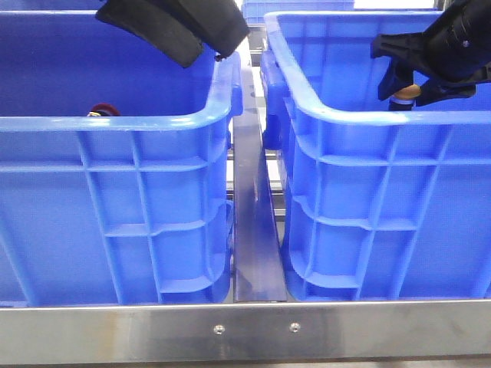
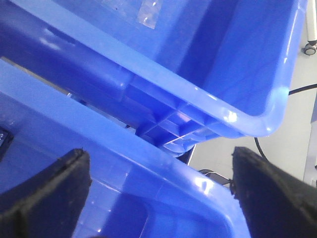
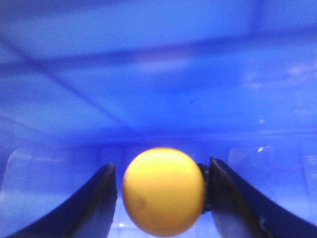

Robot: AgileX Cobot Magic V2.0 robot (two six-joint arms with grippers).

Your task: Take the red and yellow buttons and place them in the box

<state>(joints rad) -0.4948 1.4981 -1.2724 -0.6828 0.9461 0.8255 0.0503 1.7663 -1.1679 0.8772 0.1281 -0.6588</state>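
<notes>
Two blue crates (image 1: 153, 207) (image 1: 383, 199) flank a metal rail (image 1: 257, 230) behind a steel bar (image 1: 245, 330).

Both crates, the left crate (image 1: 115, 192) and the right crate (image 1: 383, 199), are bright blue plastic. The yellow button (image 3: 163, 191) has a plain yellow-orange cap. A dark red cap (image 1: 103, 110), probably the red button, is barely visible. The gripper fingers (image 3: 96, 208) are black. The frame rail (image 1: 253, 330) is grey metal.

Red button (image 1: 103, 110) mostly hidden behind left bin rim (image 1: 115, 123).

No readable text or labels.
</notes>
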